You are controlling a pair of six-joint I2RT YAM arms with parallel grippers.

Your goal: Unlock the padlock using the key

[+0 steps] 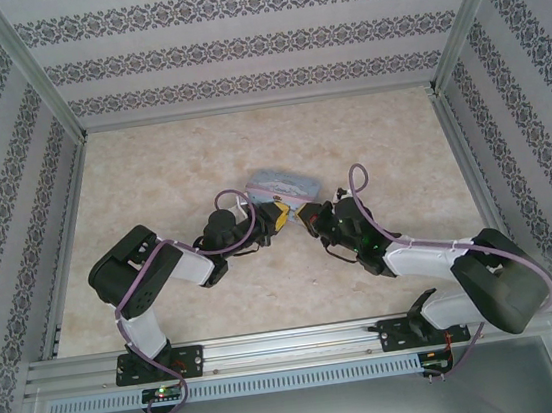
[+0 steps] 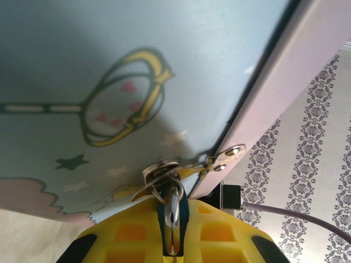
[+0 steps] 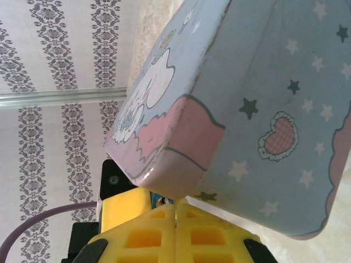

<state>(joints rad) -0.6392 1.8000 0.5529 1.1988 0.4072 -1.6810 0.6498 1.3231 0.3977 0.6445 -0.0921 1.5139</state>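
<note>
The padlock (image 2: 173, 219), a teal body with a shiny metal face, sits pinched between the yellow fingers of my left gripper (image 2: 173, 207), which is shut on it. Its thin shackle passes through the metal hasp (image 2: 160, 173) of the pale-blue cartoon tin (image 2: 109, 66). In the top view the left gripper (image 1: 278, 216) and right gripper (image 1: 308, 219) meet tip to tip at the tin's (image 1: 281, 182) near edge. My right gripper (image 3: 176, 204) is shut, its tips just under the tin's pink corner (image 3: 175, 159), a finger-width from the padlock's teal end (image 3: 159, 200). The key is hidden.
The tin (image 3: 274, 82) rests on the beige marbled table (image 1: 152, 181), tilted up at its near edge. Patterned walls and metal frame posts (image 1: 34, 85) enclose the table on three sides. The right arm's cable (image 1: 359, 181) loops up beside the tin.
</note>
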